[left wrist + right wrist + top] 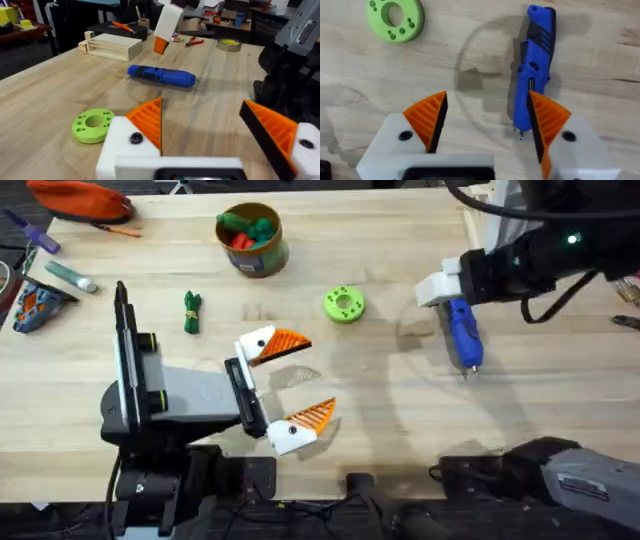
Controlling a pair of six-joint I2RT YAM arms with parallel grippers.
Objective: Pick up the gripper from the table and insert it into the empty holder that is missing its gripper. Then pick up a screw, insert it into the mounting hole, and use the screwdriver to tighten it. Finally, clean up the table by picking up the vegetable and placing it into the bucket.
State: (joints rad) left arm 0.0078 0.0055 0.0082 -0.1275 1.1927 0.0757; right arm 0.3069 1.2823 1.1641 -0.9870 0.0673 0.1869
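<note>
The left gripper [283,385] sits close to the near edge of the table [400,410]. Its two white fingers with orange ribbed pads [286,340] are spread wide apart, and nothing is between them. It holds nothing and rests low over the bare wood.

A little farther out lies a lime-green round disc [344,304]. It lies flat on the table, just past the left gripper's upper finger. To the left of it, the small dark green vegetable [192,311] lies on the wood by itself, beside the left arm.

To the right, the blue screwdriver [462,332] lies on the table with its thin metal tip pointing toward the near edge. The right gripper [487,120] hangs over it, fingers spread wide. One orange pad [547,117] is right over the tip end of the screwdriver, but I cannot tell if it touches. The gripper is not pinching anything.

Farther back stands the round tan bucket [262,252], with red and green toy pieces [245,230] inside it. At the far left corner lies an orange pouch [82,200].
</note>
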